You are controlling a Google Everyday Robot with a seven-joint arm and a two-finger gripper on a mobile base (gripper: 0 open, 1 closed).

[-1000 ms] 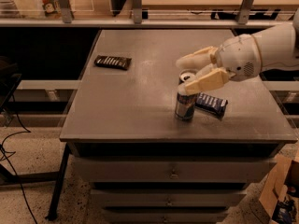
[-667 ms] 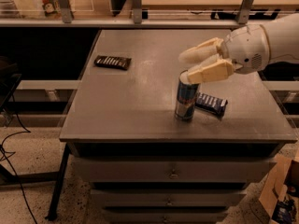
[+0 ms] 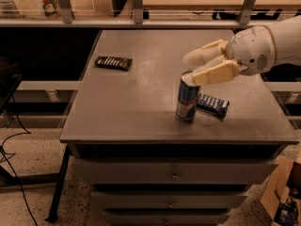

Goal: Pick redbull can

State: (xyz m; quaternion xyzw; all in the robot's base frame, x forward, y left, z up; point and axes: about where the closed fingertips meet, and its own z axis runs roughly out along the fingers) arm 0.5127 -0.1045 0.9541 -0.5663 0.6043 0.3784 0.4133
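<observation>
One redbull can (image 3: 187, 100) stands upright on the desk (image 3: 136, 105). The tool (image 3: 191, 68) hangs just above its top, fingers (image 3: 216, 72) spread, gripping nothing.

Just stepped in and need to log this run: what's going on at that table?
A robot arm reaches over the table with its pincer open, right at the top of the redbull can. The can stands upright on the grey table, not yet lifted, with a dark snack bar lying just beside it. A second snack bar lies well apart, toward the table's far side.
</observation>
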